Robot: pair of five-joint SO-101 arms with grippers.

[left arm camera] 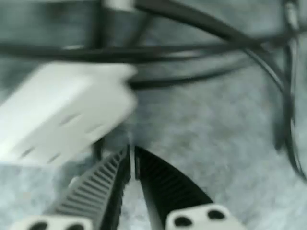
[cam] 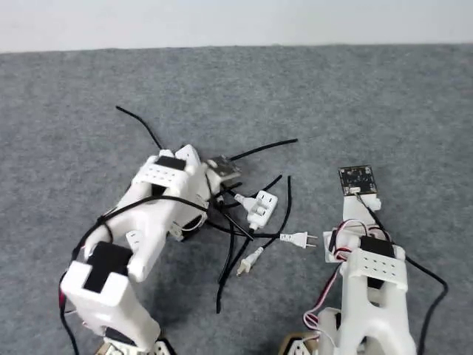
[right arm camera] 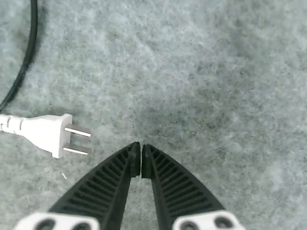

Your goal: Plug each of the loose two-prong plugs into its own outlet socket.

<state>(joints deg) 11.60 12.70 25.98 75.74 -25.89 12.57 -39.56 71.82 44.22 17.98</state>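
My left gripper (left arm camera: 132,152) is shut with nothing between its fingers. It hangs low over the grey mat, just short of a white outlet block (left arm camera: 62,117) and a tangle of black cords (left arm camera: 201,28). From above, the outlet block (cam: 262,208) lies at the middle of the mat, right of the left arm (cam: 159,203). A white two-prong plug (cam: 295,239) lies below it with its prongs toward the right arm (cam: 377,274). My right gripper (right arm camera: 140,147) is shut and empty, its tips just beside that plug's (right arm camera: 48,134) prongs. A second plug (cam: 251,260) lies lower left.
Black cords (cam: 236,244) run loosely across the middle of the mat and under the left arm. The grey mat (cam: 384,103) is bare at the back and right. A pale wall edge runs along the far side.
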